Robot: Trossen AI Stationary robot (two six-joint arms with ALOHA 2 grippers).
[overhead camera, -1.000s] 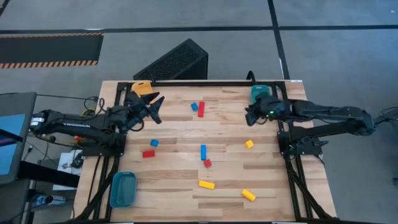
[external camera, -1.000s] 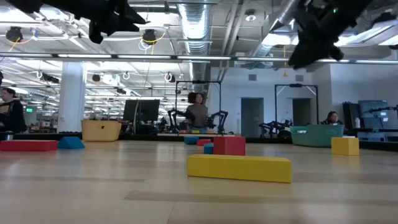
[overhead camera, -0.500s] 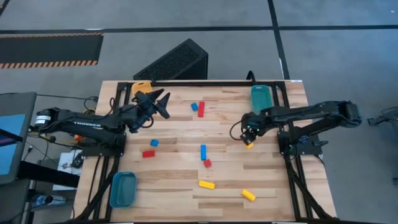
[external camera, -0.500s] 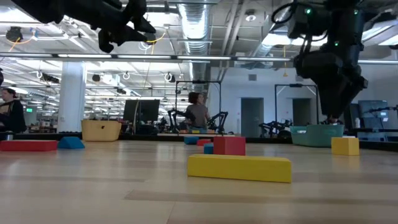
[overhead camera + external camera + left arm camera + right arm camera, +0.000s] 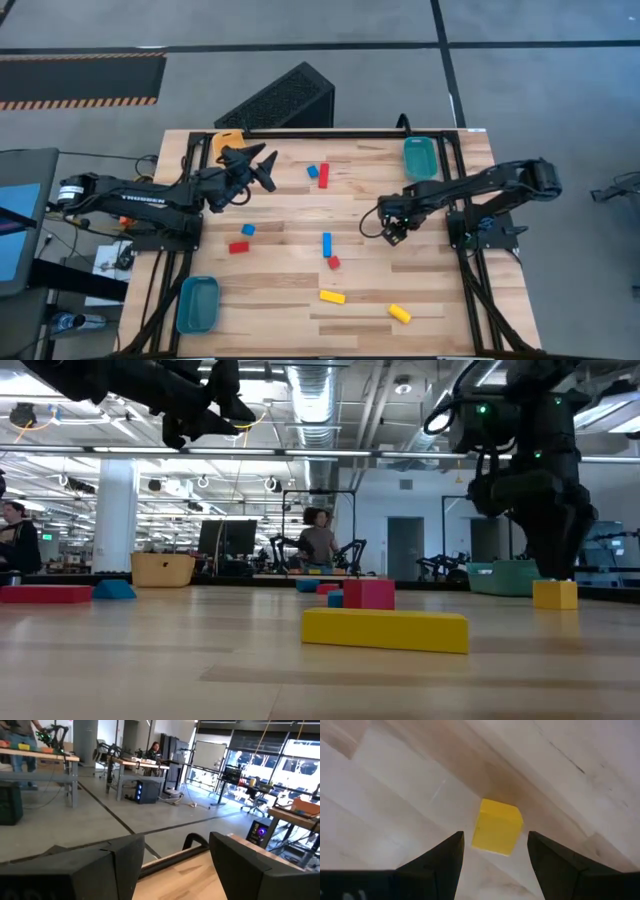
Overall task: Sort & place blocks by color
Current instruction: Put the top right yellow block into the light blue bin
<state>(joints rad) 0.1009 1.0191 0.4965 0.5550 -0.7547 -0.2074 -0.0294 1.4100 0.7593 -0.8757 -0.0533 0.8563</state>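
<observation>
A yellow cube (image 5: pixel 497 826) rests flat on the wooden table (image 5: pixel 290 210) at mid right. My right gripper (image 5: pixel 495 851) points down just above it, open, with one finger on either side of the cube's line; in the low view the gripper (image 5: pixel 553 572) hovers over the cube (image 5: pixel 555 594). In the high view the arm hides the cube. My left gripper (image 5: pixel 262 165) is held high over the far left of the table, pointing level, open and empty. Red, blue and yellow blocks lie scattered between the arms, among them a blue bar (image 5: pixel 327 244) and a yellow bar (image 5: pixel 332 296).
An orange bin (image 5: pixel 228 141) stands at the far left corner, a green bin (image 5: pixel 420 158) at the far right and a blue bin (image 5: pixel 197 303) at the near left. A red bar (image 5: pixel 323 176) and a blue cube (image 5: pixel 312 171) lie far centre. People stand in the room beyond.
My right gripper has come down from beside the green bin toward the near edge and tipped over until it points down above the yellow cube. My left gripper has gone a little toward the table's right. No block has moved.
</observation>
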